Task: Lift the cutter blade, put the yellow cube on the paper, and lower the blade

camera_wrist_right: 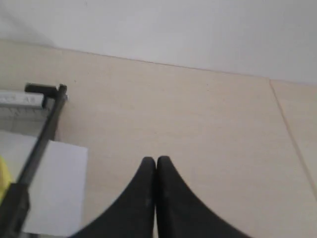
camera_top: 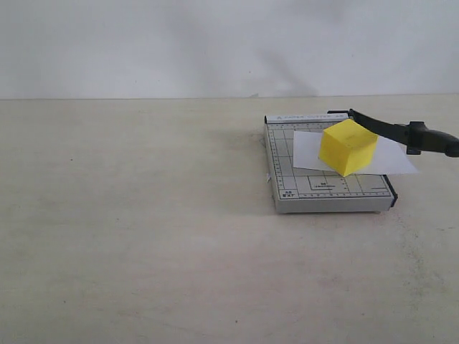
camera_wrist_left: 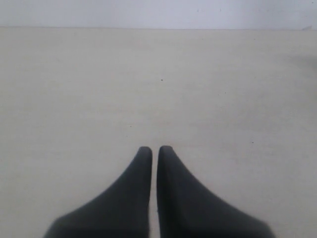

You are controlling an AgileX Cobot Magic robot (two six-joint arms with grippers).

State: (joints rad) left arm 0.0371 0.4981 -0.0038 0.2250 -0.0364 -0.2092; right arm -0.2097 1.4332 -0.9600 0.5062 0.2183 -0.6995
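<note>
Already the yellow cube (camera_top: 348, 147) sits on the paper (camera_top: 307, 152), the cutter blade (camera_top: 384, 127) apparently part-raised beside it. The left gripper (camera_wrist_left: 154, 148) and right gripper (camera_wrist_right: 156, 159) are pinched together (both empty); lower the blade gently, without nudging the cube.

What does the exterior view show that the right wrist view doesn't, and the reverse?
Exterior only: the gridded face of the grey board and the whole yellow cube sitting on the paper. Right wrist only: the right gripper, jaws together, and a seam in the table. Both: the cutter blade, the paper and the table; the wrist view catches just a yellow sliver of the cube.
</note>
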